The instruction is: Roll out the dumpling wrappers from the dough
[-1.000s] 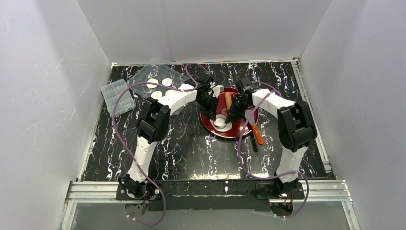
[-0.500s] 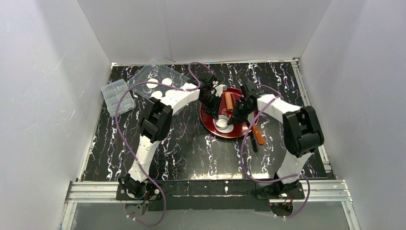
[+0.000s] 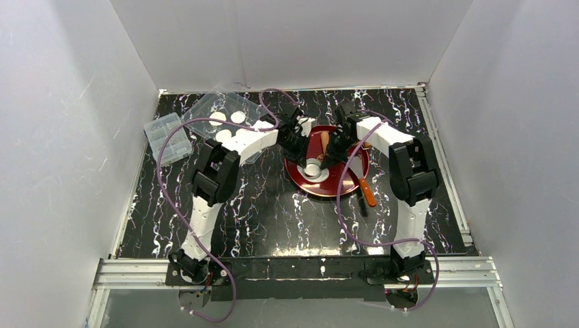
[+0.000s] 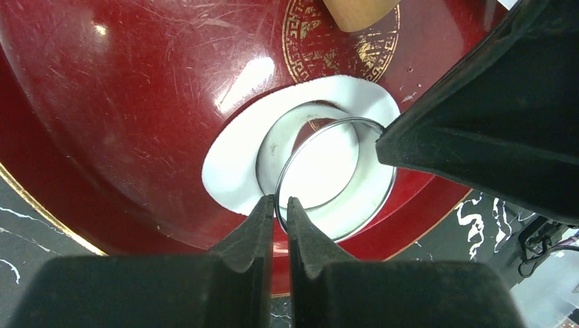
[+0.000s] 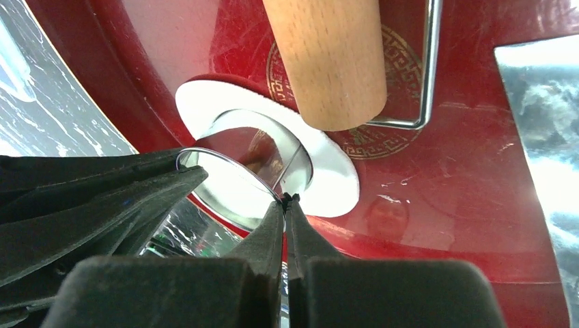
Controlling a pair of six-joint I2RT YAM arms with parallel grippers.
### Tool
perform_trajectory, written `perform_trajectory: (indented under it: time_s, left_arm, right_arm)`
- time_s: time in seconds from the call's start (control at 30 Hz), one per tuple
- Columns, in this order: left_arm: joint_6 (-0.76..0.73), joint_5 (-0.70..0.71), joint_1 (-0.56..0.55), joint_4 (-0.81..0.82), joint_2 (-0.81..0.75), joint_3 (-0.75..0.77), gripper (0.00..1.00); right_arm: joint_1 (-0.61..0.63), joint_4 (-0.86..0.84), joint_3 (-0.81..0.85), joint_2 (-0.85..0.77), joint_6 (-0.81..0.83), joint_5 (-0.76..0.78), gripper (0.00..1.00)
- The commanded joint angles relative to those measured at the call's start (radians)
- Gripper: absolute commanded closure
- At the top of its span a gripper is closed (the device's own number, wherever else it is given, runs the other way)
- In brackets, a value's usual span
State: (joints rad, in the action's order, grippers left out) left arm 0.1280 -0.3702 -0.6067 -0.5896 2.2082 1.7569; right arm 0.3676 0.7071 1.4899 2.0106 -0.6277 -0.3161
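Observation:
The dough (image 4: 229, 174) is a flattened white patch on the red plate (image 3: 348, 179), with a round hole cut in it. The small metal ring (image 4: 336, 179) stands on the dough, tilted. My left gripper (image 4: 280, 202) is shut on the ring's near rim. From the opposite side my right gripper (image 5: 287, 199) pinches the ring (image 5: 242, 154) rim, also shut. In the top view both grippers, left (image 3: 305, 158) and right (image 3: 324, 162), meet over the ring (image 3: 314, 168). Several dumpling wrappers (image 3: 237, 117) lie as round white discs in a clear tray at the back left.
A wooden rolling pin (image 5: 326, 61) with a metal handle (image 5: 430, 68) lies on the plate just behind the ring. An orange-handled tool (image 3: 367, 193) rests off the plate's right edge. A clear plastic box (image 3: 167, 138) stands at the far left.
Both grippers and the ring have shifted slightly toward the back of the plate. The right arm's elbow swung right, then back in to the left. Both grips stayed shut.

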Motion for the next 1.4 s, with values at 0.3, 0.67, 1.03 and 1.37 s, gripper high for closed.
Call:
perform_trajectory:
  time_s: [0.3, 0.67, 1.03, 1.37]
  left_arm:
    - [-0.123, 0.150, 0.025, -0.303, 0.189, 0.246, 1.00]
    - [-0.156, 0.117, 0.007, -0.272, 0.040, 0.002, 1.00]
    - [-0.173, 0.135, 0.009, -0.352, 0.150, 0.228, 1.00]
    - [-0.144, 0.127, 0.003, -0.313, 0.118, 0.170, 1.00]
  right_arm:
    - [0.013, -0.190, -0.372, -0.258, -0.072, 0.208, 0.99]
    - [0.011, -0.044, -0.030, -0.022, 0.053, 0.355, 0.99]
    - [0.096, -0.130, -0.118, -0.092, 0.028, 0.455, 0.83]
    - [0.097, -0.096, -0.010, -0.026, 0.044, 0.443, 0.87]
